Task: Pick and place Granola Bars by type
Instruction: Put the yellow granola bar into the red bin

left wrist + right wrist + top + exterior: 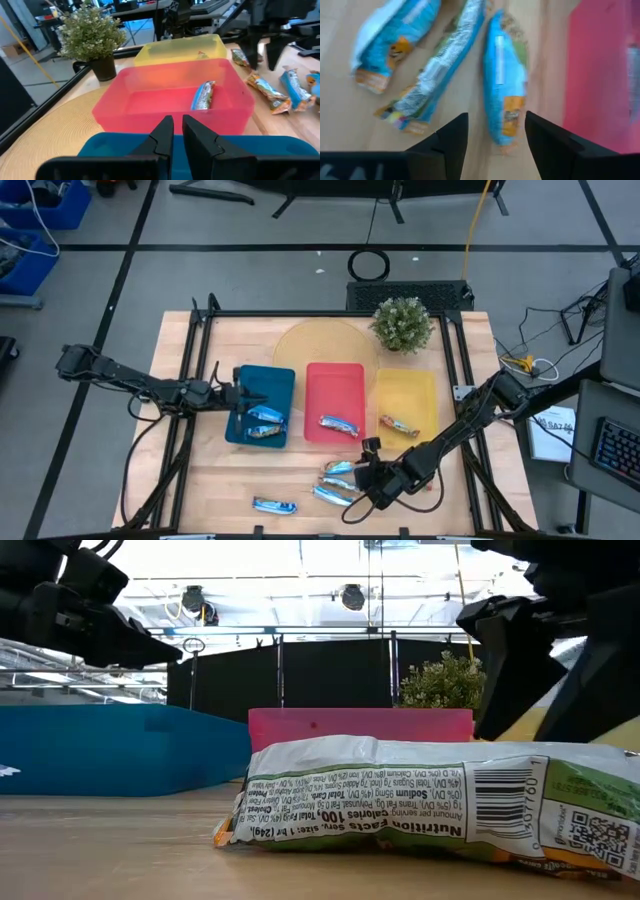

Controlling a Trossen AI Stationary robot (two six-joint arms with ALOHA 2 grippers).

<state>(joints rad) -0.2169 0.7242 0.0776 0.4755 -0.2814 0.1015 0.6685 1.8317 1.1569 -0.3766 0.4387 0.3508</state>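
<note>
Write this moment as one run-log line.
left claw: shut, over blue tray | right claw: open, above loose bar | red tray: one bar

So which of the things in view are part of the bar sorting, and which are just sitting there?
Part of the job:
- granola bars
- blue tray
- red tray
- yellow tray
- right gripper, jaws open above the loose bars
- left gripper, over the blue tray

Lying about:
- potted plant
- round mat
</note>
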